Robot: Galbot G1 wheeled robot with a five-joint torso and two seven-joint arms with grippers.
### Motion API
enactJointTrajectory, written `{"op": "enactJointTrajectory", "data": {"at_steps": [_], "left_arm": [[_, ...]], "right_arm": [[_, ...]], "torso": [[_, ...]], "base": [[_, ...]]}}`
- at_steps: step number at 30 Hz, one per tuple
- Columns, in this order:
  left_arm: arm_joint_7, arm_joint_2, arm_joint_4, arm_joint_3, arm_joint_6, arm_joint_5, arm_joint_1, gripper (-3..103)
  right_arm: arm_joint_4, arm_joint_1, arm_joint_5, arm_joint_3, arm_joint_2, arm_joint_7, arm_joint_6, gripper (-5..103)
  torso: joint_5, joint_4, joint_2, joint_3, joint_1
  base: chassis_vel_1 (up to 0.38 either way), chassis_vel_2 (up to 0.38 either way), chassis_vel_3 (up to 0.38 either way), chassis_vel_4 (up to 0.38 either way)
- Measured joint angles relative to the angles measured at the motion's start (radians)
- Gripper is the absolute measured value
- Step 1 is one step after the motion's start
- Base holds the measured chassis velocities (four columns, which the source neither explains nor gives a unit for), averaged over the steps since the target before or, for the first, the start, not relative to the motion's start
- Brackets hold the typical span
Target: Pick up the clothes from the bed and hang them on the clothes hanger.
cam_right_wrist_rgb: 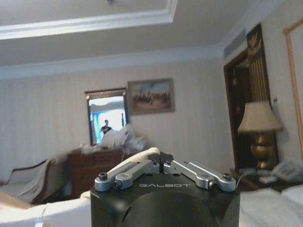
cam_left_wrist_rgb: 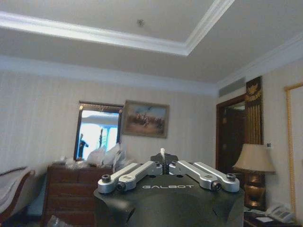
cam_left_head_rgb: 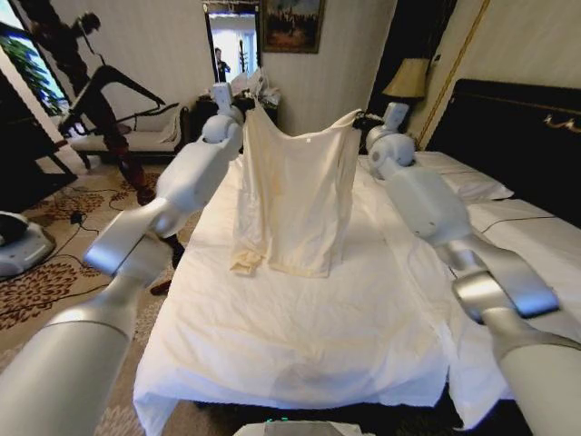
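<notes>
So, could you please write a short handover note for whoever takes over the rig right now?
Left gripper: raised over the bed, jaws shut on one top corner of the cream shirt.
Right gripper: raised level with it, jaws shut on the other top corner.
Shirt: hangs spread between the two grippers, its lower hem resting on the white bed.
Done: shirt picked up by both shoulders.
Left: lift it fully off the sheet and put it on the clothes hanger.
</notes>
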State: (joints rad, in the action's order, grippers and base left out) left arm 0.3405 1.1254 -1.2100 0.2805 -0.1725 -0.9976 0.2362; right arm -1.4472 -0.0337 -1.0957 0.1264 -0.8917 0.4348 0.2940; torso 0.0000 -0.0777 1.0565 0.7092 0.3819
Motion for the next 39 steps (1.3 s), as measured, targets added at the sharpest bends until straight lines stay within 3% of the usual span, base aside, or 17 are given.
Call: {"op": "enactJointTrajectory", "data": {"at_steps": [1,3,4,5,8,9,13,14,16,22,28,32,36,37,39], "left_arm": [[0.0,0.0,0.0,0.0,0.0,0.0,0.0,1],[0.04,-0.14,-0.252,-0.016,-0.026,-0.052,-0.079,1],[0.057,-0.239,-0.391,-0.047,-0.038,-0.089,-0.127,1],[0.057,-0.239,-0.391,-0.047,-0.038,-0.089,-0.127,1],[0.072,-0.478,-0.697,-0.209,-0.074,-0.157,-0.264,1],[0.072,-0.478,-0.697,-0.209,-0.074,-0.157,-0.264,1],[0.07,-0.757,-0.958,-0.393,-0.091,-0.324,-0.314,1],[0.07,-0.757,-0.958,-0.393,-0.091,-0.324,-0.314,1],[0.084,-0.803,-0.988,-0.418,-0.093,-0.38,-0.244,1],[0.118,-0.81,-0.993,-0.426,-0.122,-0.447,-0.167,1],[0.172,-0.766,-0.987,-0.431,-0.185,-0.365,-0.323,1],[0.208,-0.685,-0.969,-0.392,-0.219,-0.267,-0.475,1],[0.258,-0.522,-0.885,-0.275,-0.24,-0.098,-0.605,1],[0.258,-0.522,-0.885,-0.275,-0.24,-0.098,-0.605,1],[0.266,-0.43,-0.815,-0.224,-0.242,-0.013,-0.675,1]], "right_arm": [[0.0,0.0,0.0,0.0,0.0,0.0,0.0,0],[-0.21,0.096,-0.113,-0.069,0.096,0.064,0.041,0],[-0.328,0.142,-0.163,-0.112,0.156,0.094,0.057,0],[-0.328,0.142,-0.163,-0.112,0.156,0.094,0.057,0],[-0.564,0.205,-0.278,-0.222,0.276,0.161,0.094,0],[-0.564,0.205,-0.278,-0.222,0.276,0.161,0.094,0],[-0.809,0.168,-0.509,-0.366,0.393,0.273,0.137,0],[-0.809,0.168,-0.509,-0.366,0.393,0.273,0.137,0],[-0.855,0.141,-0.603,-0.426,0.461,0.304,0.139,0],[-0.87,0.12,-0.716,-0.535,0.544,0.341,0.151,0],[-0.867,0.185,-0.682,-0.517,0.505,0.37,0.176,0],[-0.846,0.324,-0.539,-0.458,0.404,0.359,0.193,0],[-0.755,0.565,-0.236,-0.378,0.262,0.265,0.21,0],[-0.755,0.565,-0.236,-0.378,0.262,0.265,0.21,0],[-0.669,0.656,-0.082,-0.334,0.154,0.231,0.216,0]], "torso": [[0.0,0.0,0.0,0.0,0.0],[0.0001,0.0006,0.0,0.0,0.0],[-0.0005,-0.0008,0.0,0.0,0.0],[-0.0005,-0.0008,0.0,0.0,0.0],[-0.0003,-0.0003,0.0,-0.001,-0.001],[-0.0003,-0.0003,0.0,-0.001,-0.001],[-0.0009,0.0017,0.001,-0.001,-0.001],[-0.0009,0.0017,0.001,-0.001,-0.001],[-0.0005,-0.0001,0.001,-0.001,-0.001],[0.0007,-0.001,0.0,0.0,0.0],[-0.0005,0.0002,0.0,0.0,0.0],[-0.0004,0.0004,0.0,0.0,0.0],[-0.0003,-0.0009,0.0,0.0,0.001],[-0.0003,-0.0009,0.0,0.0,0.001],[0.0007,-0.0002,0.0,0.0,0.0]], "base": [[0.0,0.0,0.0,0.0],[0.0,0.0,0.0,0.0],[0.0,0.0,0.0,0.0],[0.0,0.0,0.0,0.0],[0.0,0.0,0.0,0.0],[0.0,0.0,0.0,0.0],[0.0,0.0,0.0,0.0],[0.0,0.0,0.0,0.0],[0.0,0.0,0.0,0.0],[0.0,0.0,0.0,0.0],[0.0,0.0,0.0,0.0],[0.0,0.0,0.0,0.0],[0.0,0.0,0.0,0.0],[0.0,0.0,0.0,0.0],[0.0,0.0,0.0,0.0]]}}
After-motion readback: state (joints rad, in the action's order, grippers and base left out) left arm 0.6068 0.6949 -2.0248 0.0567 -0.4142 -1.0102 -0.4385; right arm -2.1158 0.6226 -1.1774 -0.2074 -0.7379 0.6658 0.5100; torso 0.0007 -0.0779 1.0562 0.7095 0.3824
